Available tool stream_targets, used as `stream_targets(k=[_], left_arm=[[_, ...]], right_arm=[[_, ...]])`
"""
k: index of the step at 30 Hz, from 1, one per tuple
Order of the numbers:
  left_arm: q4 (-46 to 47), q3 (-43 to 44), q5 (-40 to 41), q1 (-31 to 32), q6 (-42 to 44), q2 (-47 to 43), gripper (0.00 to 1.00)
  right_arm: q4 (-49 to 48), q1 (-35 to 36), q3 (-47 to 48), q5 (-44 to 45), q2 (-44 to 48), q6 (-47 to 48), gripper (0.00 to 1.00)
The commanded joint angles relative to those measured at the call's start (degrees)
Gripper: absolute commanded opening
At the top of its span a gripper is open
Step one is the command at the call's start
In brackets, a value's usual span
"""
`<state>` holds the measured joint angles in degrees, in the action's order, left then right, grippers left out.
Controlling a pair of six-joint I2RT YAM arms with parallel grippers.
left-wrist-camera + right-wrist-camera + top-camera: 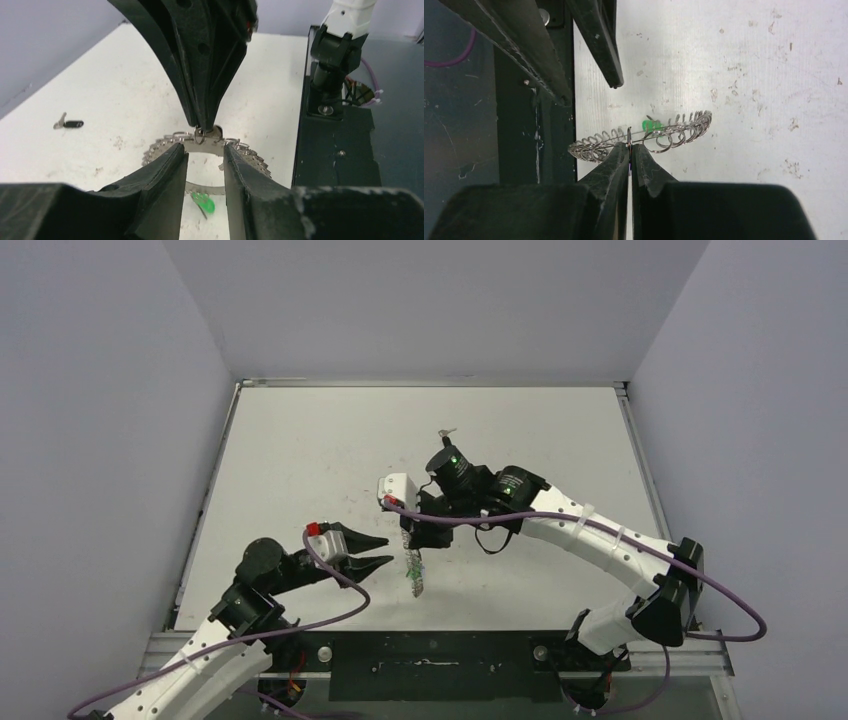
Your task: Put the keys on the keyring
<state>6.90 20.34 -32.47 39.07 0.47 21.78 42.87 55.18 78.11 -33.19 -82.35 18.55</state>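
Plainly, the only carrier here is the keyring [414, 575], and the one thing you can see hanging on it is a green-headed key [203, 204], low on the ring near its bottom edge. The ring hangs below your right gripper [629, 147], above the near middle of the table [300, 440]. It is edge-on to the top camera and face-on to your left wrist camera.

Your right arm reaches in from the right and turns its wrist downward. Its fingertips are pressed together on the looped rim at the top of the ring, so the jaws are closed on the keyring. Your left arm lies low and points to the right. The left gripper [385, 550] has its fingers parted, level with the ring and just short of it, holding nothing. Through the left wrist camera you look between the two fingers straight at the ring's hollow centre.

One black-headed key [447, 432] lies flat on the table beyond the right wrist, well apart from the ring. You can make out only that one. The left fingers cover parts of the ring's lower rim. You cannot tell whether the ring's bottom edge touches the table. From the right wrist the green head [650, 124] shows as a small blur behind the loops.
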Motion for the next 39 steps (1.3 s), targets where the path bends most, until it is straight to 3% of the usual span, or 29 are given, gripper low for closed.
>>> stream_targets(k=[1, 14, 23, 36, 39], left_arm=[[-10.3, 3.6, 1.4, 0.3, 4.2, 3.8, 0.32], [14.6, -3.1, -3.6, 0.3, -2.8, 12.0, 0.31], [16.2, -4.3, -6.5, 0.3, -3.0, 12.9, 0.17], [13.9, -3.4, -7.1, 0.9, -0.8, 15.3, 0.17], [14.4, -3.4, -7.1, 1.2, -0.8, 15.7, 0.12]], right_arm=[[10.2, 2.4, 7.2, 7.5, -2.4, 1.0, 0.0], [14.8, 4.5, 14.9, 5.7, -8.9, -4.2, 0.0], [13.6, 4.5, 14.8, 4.6, -9.0, -4.8, 0.0], [12.9, 4.8, 14.4, 4.2, -9.1, -5.2, 0.0], [12.8, 4.9, 14.2, 4.0, -9.2, -5.3, 0.0]])
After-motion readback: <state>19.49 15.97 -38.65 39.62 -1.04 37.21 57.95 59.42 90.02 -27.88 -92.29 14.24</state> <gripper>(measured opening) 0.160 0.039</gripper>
